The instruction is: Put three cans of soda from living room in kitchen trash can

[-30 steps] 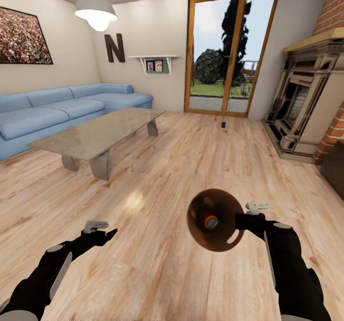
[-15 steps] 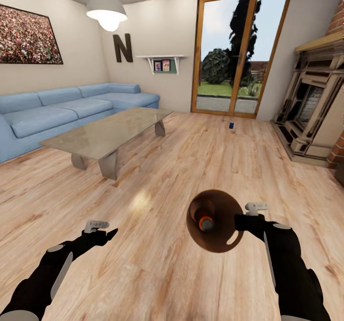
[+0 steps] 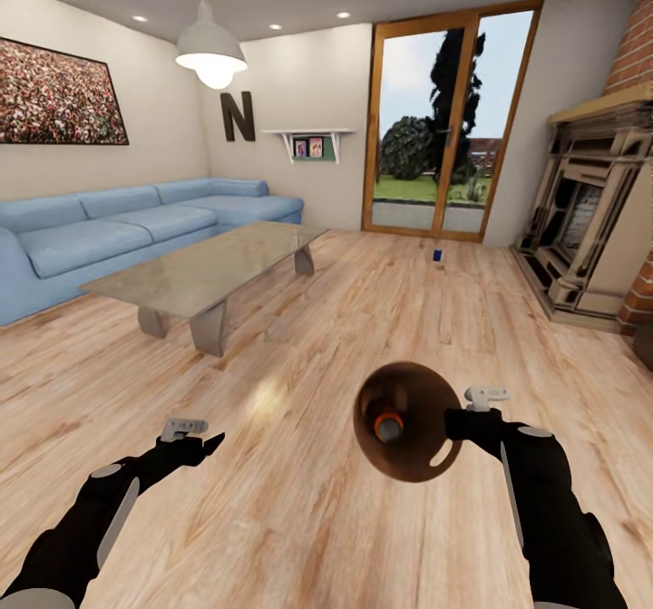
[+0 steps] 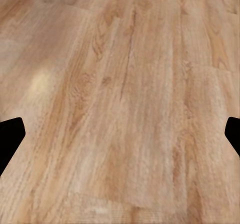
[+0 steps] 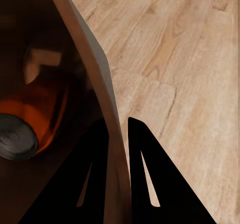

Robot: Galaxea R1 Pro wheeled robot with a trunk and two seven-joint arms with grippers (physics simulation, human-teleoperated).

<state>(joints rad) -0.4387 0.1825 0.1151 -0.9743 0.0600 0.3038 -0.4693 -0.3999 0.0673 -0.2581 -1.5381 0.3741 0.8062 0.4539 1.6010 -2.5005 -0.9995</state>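
My right gripper [image 3: 456,422] is shut on the rim of the trash can [image 3: 426,459], held above the wood floor with its brown inside facing the head camera. An orange soda can [image 3: 389,426] lies inside it. In the right wrist view the two dark fingers [image 5: 144,169] pinch the bin's pale wall [image 5: 102,74], and the orange can [image 5: 35,119] lies within. A dark blue soda can [image 3: 437,255] stands on the floor far ahead, in front of the glass doors. My left gripper [image 3: 201,439] hangs open and empty over the bare planks [image 4: 120,109].
A low grey-brown table [image 3: 204,269] stands ahead on the left with the blue sofa [image 3: 100,228] behind it. The beige fireplace [image 3: 585,219] and red brick [image 3: 639,287] line the right side. Wood-framed glass doors [image 3: 444,129] close the far wall.
The whole view has shifted, so the camera moved: the table, sofa and blue can sit slightly differently in the frame. Both arms and the bin hold their places. The orange can shifted a little inside the bin.
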